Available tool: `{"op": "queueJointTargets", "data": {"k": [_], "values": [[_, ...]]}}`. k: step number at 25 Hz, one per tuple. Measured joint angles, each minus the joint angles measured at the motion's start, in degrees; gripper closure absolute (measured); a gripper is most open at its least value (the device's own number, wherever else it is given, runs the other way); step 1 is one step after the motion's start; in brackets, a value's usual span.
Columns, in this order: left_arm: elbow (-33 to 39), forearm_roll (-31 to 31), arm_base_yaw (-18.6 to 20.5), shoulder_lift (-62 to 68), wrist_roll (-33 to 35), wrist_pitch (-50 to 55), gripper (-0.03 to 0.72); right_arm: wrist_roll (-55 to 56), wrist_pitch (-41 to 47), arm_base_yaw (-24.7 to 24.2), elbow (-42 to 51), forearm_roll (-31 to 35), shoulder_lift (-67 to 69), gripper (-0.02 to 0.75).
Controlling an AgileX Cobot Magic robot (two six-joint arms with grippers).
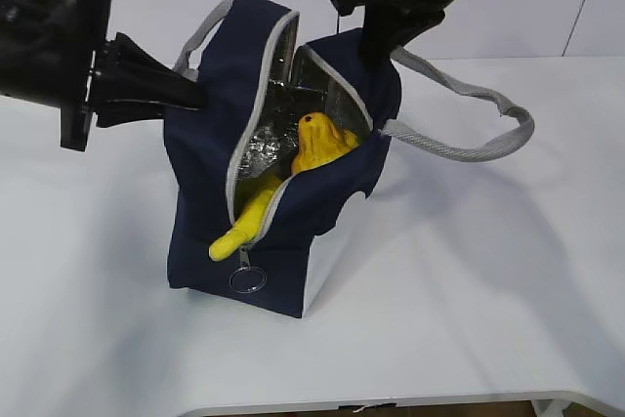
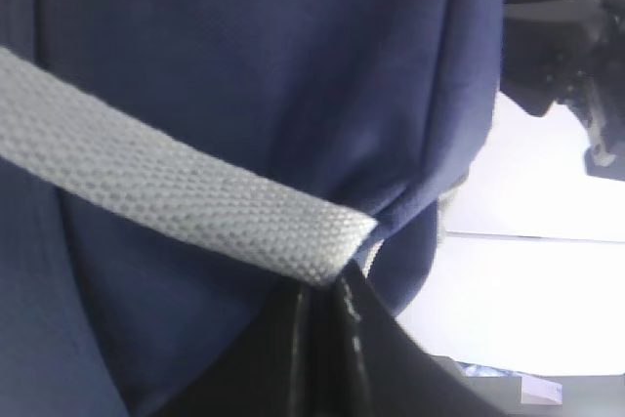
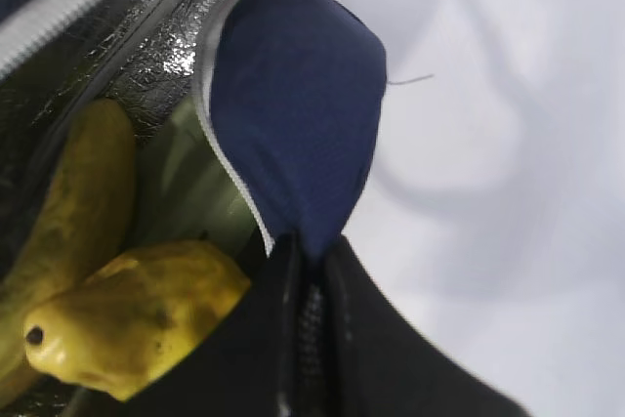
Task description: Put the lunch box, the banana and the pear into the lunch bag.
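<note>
The navy lunch bag [image 1: 210,202] stands on the table with its top held wide. Inside, the pear [image 1: 317,144] rests high against the foil lining, and the banana [image 1: 244,227] pokes out of the front end of the zipper opening. In the right wrist view the pear [image 3: 127,324] and banana [image 3: 83,192] lie over a dull green surface [image 3: 186,183] that looks like the lunch box lid. My left gripper [image 1: 200,95] is shut on the bag's left side where the grey handle [image 2: 176,197] is sewn on. My right gripper [image 3: 311,261] is shut on the navy right rim [image 3: 293,95].
The bag's other grey handle [image 1: 469,148] loops loose over the white table [image 1: 488,290] to the right. A ring pull [image 1: 247,278] hangs at the bag's front corner. The table's front edge runs just below the bag.
</note>
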Motion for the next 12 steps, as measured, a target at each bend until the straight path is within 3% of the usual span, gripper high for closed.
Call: {"op": "queueJointTargets", "data": {"k": [7, 12], "values": [[0.0, -0.3, 0.0, 2.5, 0.0, -4.3, 0.69, 0.0, -0.5, 0.0, -1.5, 3.3, 4.2, 0.685], [0.0, -0.3, 0.0, 2.5, 0.3, -4.8, 0.582, 0.0, -1.3, 0.0, -4.4, 5.2, 4.6, 0.547]]}}
